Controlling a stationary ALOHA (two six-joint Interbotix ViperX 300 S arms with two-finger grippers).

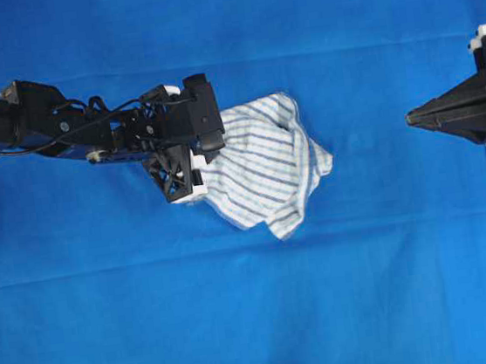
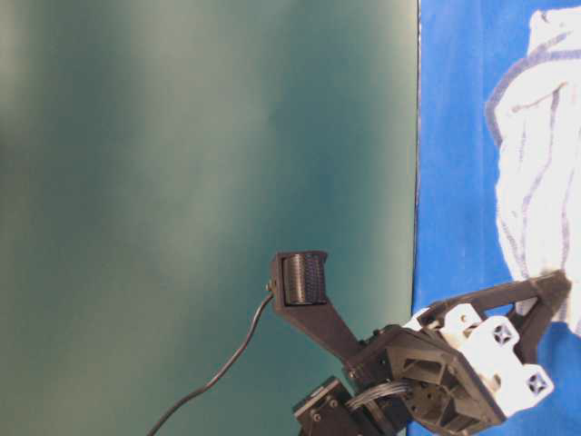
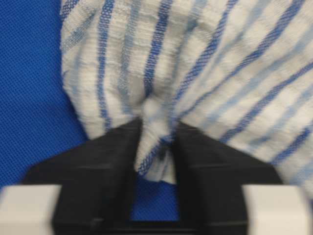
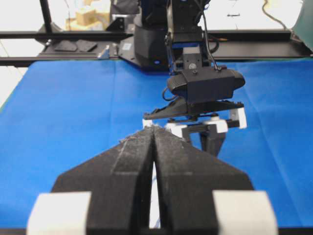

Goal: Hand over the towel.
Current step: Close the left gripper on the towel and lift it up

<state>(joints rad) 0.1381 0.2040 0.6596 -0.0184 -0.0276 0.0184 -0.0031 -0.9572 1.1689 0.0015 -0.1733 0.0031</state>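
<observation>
While the towel lies crumpled near the middle of the table, on the blue sheet that covers it, the left hand sits at the towel's left edge with a fold of the striped cloth pinched between its fingers; the wrist view shows the fabric bunched into a narrow pleat right in the gap, so I read this hand as grasping the towel. Most of the cloth is spread on the sheet, not lifted, as far as I can judge from above. The grip is at the rim of the towel and not its centre, which should leave the far side hanging free for the other arm to take. The right hand waits well apart at the right border, clenched on nothing, tips pointing toward the towel. Judgement: pickup stage, handover not yet begun. Next the cloth needs raising clear of the table, and the right hand must spread before it can receive. Risk: a thin pinch on soft fabric may slip.
</observation>
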